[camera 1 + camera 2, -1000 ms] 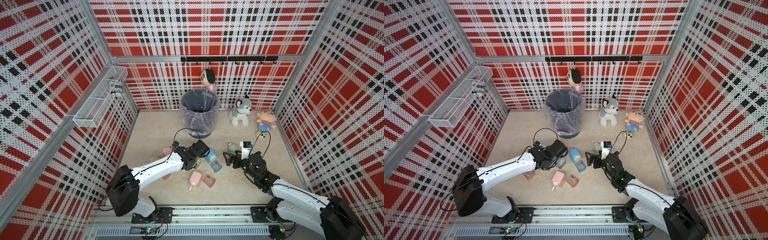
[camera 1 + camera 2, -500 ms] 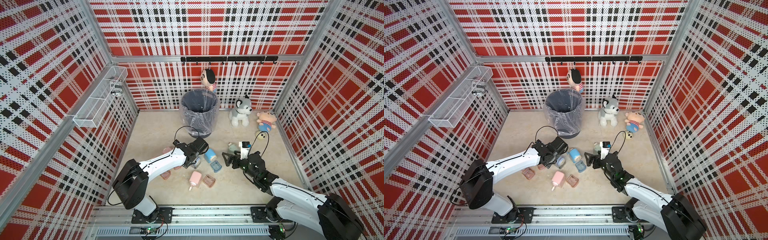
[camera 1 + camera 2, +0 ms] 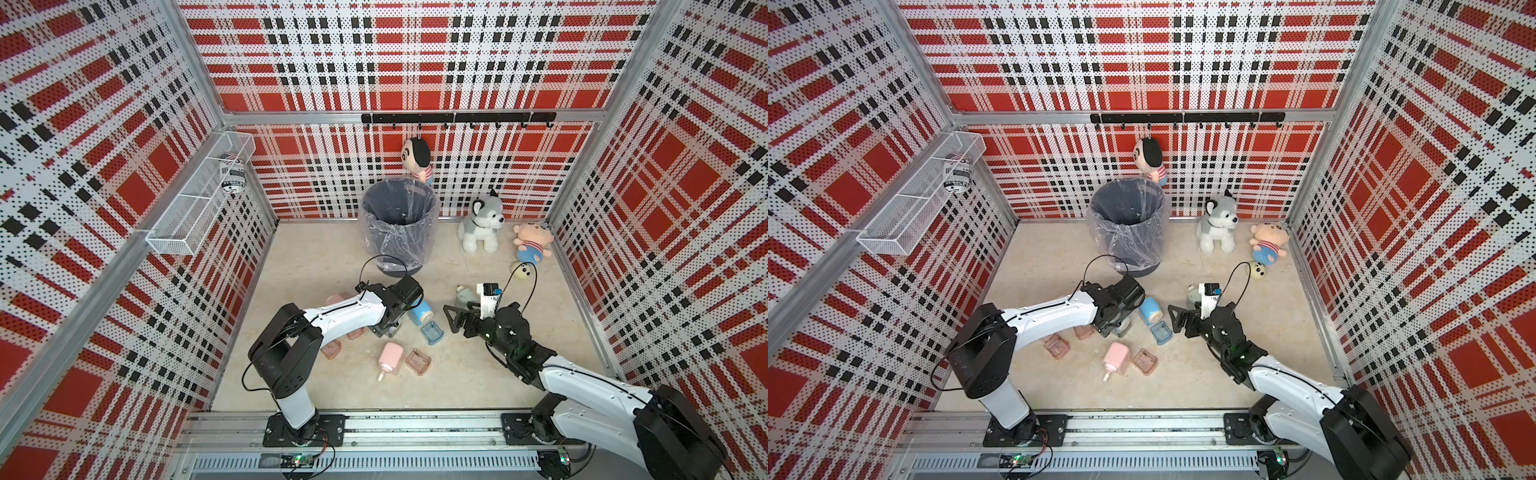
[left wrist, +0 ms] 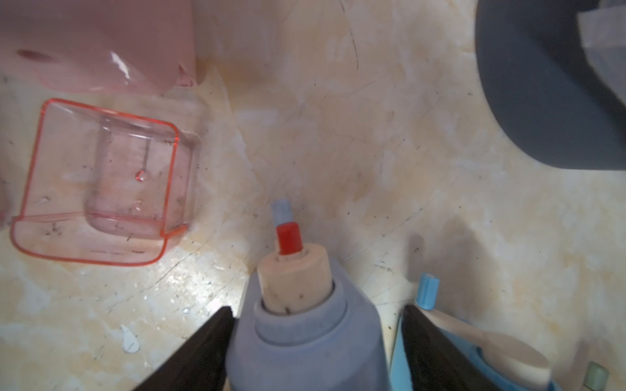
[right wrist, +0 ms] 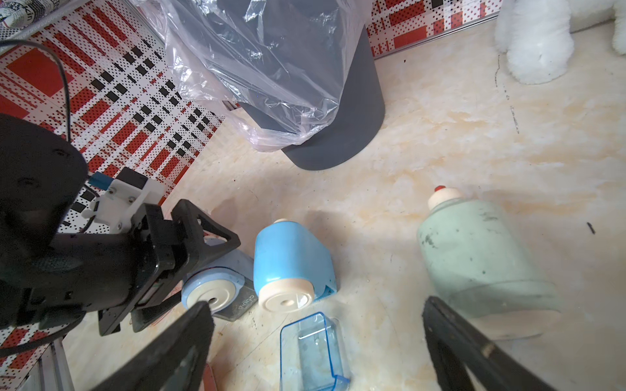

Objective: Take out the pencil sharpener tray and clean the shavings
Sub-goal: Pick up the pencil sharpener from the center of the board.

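The left claw [image 4: 318, 308] is lowered over a grey pencil sharpener [image 4: 305, 342] lying on its side mid-surface [image 4: 372, 152]. Its fingers are partly closed either side of the body, one touching, the other just short of it. A blue sharpener [image 3: 419, 312] lies just to the right with a loose blue tray [image 3: 432, 333] nearer, a clear pink tray [image 4: 95, 189] lies to the left, and the right claw [image 5: 316, 306] hangs wide open and empty beside the blue tray.
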Robot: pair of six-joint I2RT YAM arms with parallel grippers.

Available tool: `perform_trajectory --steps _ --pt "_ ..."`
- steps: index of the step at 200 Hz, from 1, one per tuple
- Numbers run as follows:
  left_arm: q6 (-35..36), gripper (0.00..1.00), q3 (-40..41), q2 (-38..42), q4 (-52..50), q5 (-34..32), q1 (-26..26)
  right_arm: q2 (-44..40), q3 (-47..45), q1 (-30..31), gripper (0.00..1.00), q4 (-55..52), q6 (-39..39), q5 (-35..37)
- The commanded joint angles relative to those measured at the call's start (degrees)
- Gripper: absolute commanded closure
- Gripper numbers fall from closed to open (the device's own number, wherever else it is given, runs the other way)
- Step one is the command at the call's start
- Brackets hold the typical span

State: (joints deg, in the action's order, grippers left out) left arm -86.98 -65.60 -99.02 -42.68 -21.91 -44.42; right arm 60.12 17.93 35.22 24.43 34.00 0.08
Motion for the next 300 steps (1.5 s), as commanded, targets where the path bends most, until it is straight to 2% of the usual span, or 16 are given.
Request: perform_trajectory --steps 1,34,84,112,195,253,300 --pt "0.67 0.27 -1.86 -1.07 -0.92 0.63 -0.05 0.44 0.72 -0.24 0.00 1.24 0.19 -0.60" --pt "0.72 0.32 -1.64 -0.99 -0.92 0.56 0.04 0.44 0.79 -0.24 0.00 1.24 0.28 -0.70" --pt "0.85 0.52 -2.25 0.18 -1.18 0.11 0.03 0.44 0.84 -0.24 0.00 1.24 0.18 -0.58" --pt "0.93 0.59 -2.77 1.00 -1.70 -0.31 -0.13 0.29 0.96 -0.24 0.00 1.06 0.02 -0.26" --pt "0.25 0.60 -6.83 4.97 -5.11 -3.26 -1.69 -4.28 0.07 -0.25 0.00 -1.17 -1.71 5.28" --pt "1.49 0.61 -11.07 8.14 -6.92 -4.54 -3.12 -5.37 -0.50 -0.24 0.00 0.13 -6.84 -1.02" --pt "3.01 0.60 -9.67 13.23 -7.20 -4.64 -2.20 -6.26 0.35 0.16 0.00 -1.17 -10.69 -5.13"
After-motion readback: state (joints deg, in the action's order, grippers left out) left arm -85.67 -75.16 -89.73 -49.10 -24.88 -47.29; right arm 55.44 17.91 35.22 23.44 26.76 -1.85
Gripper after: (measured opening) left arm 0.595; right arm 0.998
